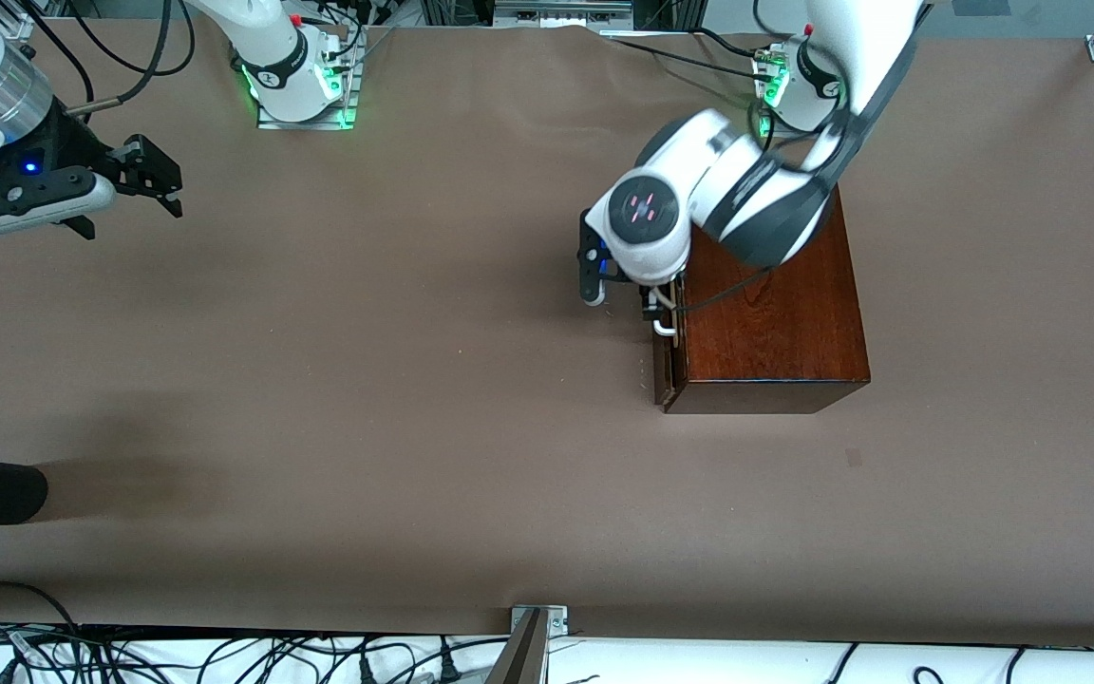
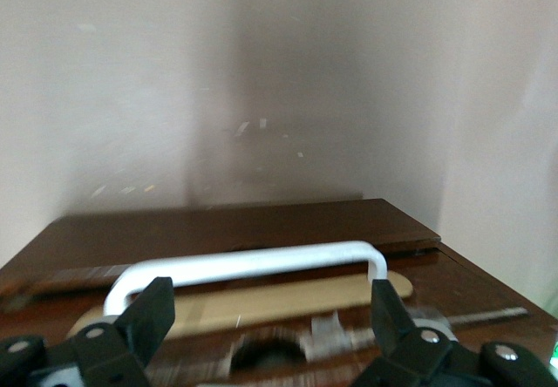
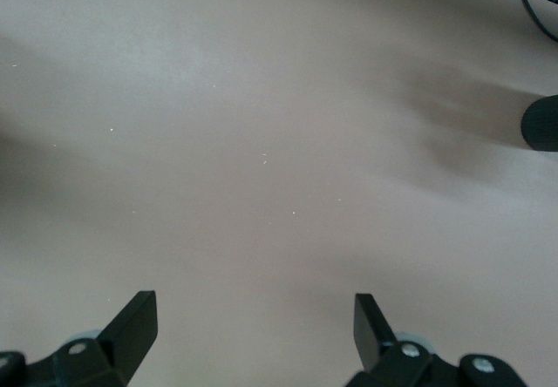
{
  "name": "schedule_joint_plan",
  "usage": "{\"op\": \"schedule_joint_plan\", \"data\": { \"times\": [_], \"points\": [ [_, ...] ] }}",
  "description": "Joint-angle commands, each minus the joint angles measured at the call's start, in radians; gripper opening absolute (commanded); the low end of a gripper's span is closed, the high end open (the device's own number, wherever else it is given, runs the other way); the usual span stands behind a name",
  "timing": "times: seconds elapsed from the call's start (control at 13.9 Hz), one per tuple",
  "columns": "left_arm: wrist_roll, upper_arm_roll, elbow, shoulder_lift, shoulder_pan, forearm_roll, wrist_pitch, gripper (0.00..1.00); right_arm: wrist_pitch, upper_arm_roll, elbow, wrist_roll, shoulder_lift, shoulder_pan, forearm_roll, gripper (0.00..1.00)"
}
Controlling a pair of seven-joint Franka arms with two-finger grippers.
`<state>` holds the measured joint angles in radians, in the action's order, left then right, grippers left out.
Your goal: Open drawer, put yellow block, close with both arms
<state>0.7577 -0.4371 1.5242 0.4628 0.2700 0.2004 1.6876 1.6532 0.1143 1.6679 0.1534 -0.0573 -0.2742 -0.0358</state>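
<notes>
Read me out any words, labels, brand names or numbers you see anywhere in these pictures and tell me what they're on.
No text can be read in any view.
Red marks on the round cap of the left arm's wrist: blurred, unreadable.
Wooden box, white handle, brown table cover: no lettering.
Left gripper and right gripper: no labels visible.

The left arm (image 1: 699, 204) hides part of the drawer's handle (image 1: 665, 318).

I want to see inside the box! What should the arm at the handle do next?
Probably shut the open left gripper on the white handle, then pull: its fingers sit near the two ends of the bar and the drawer looks barely open. The right gripper waits, open.
</notes>
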Motion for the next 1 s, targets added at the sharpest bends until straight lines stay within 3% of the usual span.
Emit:
{"op": "schedule_joint_plan", "data": {
  "times": [0.0,0.22,0.43,0.72,0.93],
  "points": [
    [-0.115,0.001,-0.021,-0.121,-0.044,0.01,-0.022,1.0,-0.018,-0.002,-0.014,-0.015,0.004,0.004,0.002,1.0],
    [-0.126,0.008,-0.139,-0.141,-0.109,0.01,-0.117,1.0,-0.016,0.011,-0.014,-0.014,0.008,0.006,0.002,1.0],
    [-0.17,0.041,-0.104,-0.235,-0.225,-0.042,-0.111,1.0,0.0,0.045,-0.016,-0.012,0.025,0.007,0.004,1.0],
    [-0.279,0.306,0.008,-0.377,-0.16,-0.179,-0.092,1.0,0.01,0.047,-0.014,-0.011,0.028,0.009,0.007,1.0],
    [-0.461,0.394,0.132,-0.501,-0.16,-0.191,-0.004,1.0,0.007,0.01,-0.014,0.002,0.031,0.065,0.008,1.0]
  ]
}}
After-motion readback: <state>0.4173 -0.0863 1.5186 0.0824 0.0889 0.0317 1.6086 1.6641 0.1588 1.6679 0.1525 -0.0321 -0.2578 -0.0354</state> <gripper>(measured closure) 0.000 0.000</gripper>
